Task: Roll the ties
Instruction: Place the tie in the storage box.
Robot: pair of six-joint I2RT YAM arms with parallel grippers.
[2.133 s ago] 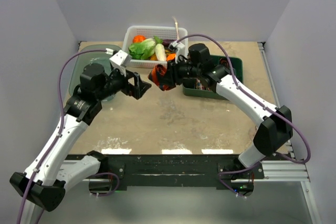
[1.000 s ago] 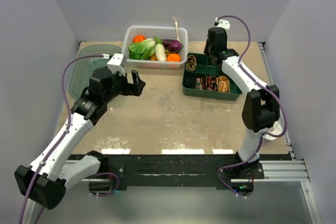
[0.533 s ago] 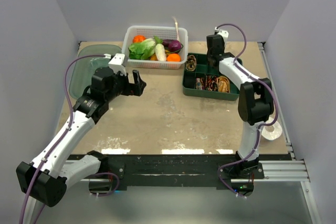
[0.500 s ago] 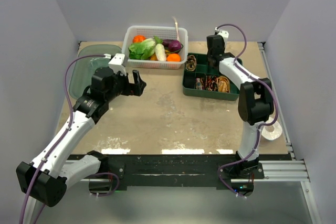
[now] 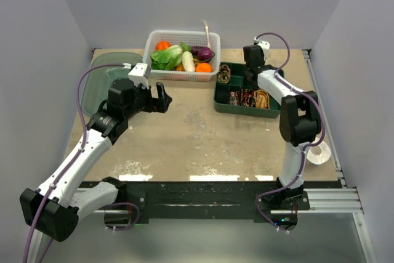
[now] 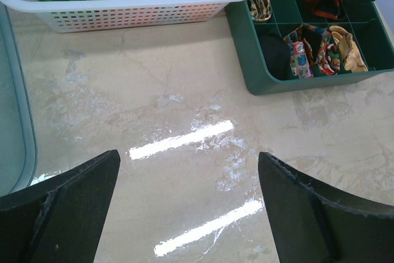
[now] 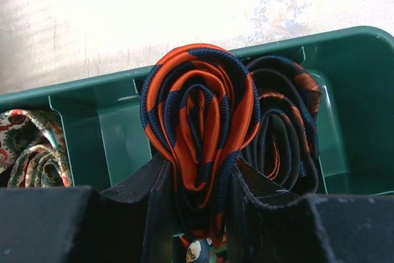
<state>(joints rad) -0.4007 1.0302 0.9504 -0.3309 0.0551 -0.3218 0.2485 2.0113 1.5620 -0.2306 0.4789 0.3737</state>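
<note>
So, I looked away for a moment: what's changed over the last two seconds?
The right gripper carried the rolled orange striped tie from table centre, beside the left gripper, back-right to the green tray, still clamped. Left gripper stays open; basket unmoved.

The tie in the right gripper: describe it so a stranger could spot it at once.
Find the green tray right of the white basket. At its far compartments the right gripper pinches a rolled tie. It alone is bright orange with navy stripes; its neighbours are a mostly dark roll and a pale paisley one.
</note>
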